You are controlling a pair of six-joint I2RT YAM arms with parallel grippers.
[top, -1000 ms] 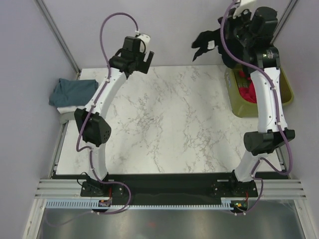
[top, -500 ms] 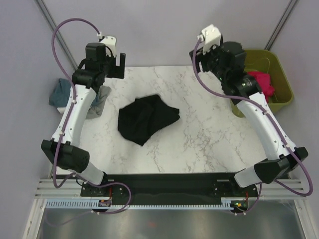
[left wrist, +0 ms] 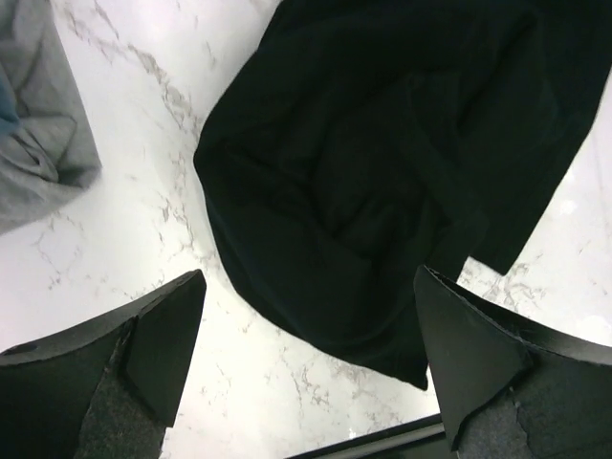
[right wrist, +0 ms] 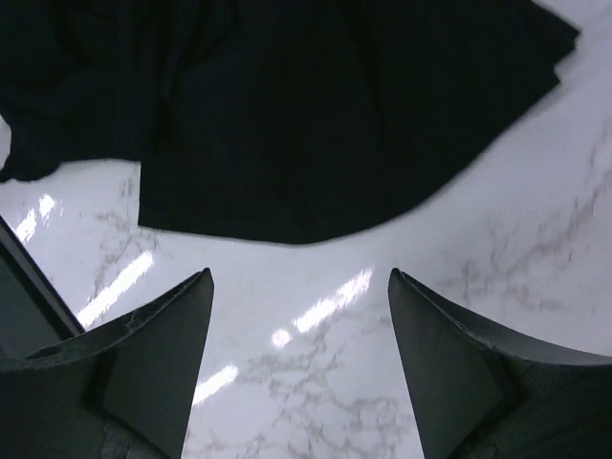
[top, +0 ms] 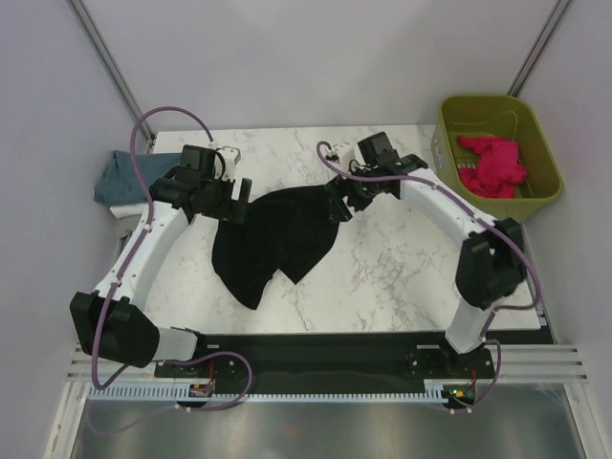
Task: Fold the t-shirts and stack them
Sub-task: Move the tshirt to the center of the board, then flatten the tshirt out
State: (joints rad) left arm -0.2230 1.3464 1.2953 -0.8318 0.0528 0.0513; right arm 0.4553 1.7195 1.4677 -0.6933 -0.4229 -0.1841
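Note:
A large black t-shirt (top: 273,239) lies rumpled in the middle of the marble table (top: 402,277). My left gripper (top: 234,203) hovers at its upper left edge, open, with nothing between the fingers. In the left wrist view the black t-shirt (left wrist: 382,163) fills the upper right and my left gripper (left wrist: 308,277) spans its near edge. My right gripper (top: 337,206) is at the shirt's upper right corner, also open. The right wrist view shows the black t-shirt (right wrist: 287,105) just beyond my right gripper (right wrist: 298,274), which stands over bare marble. A teal-blue t-shirt (top: 129,177) is piled at the table's left edge.
An olive-green basket (top: 535,134) stands off the back right corner with red cloth (top: 492,163) inside. Grey cloth (left wrist: 38,124) lies by the teal pile in the left wrist view. The table's dark front rail (top: 316,342) runs by the arm bases.
The right gripper, earlier high over the basket shut on the black t-shirt, has let it go; the shirt now lies on the table. Both arms have come down to its upper edge.

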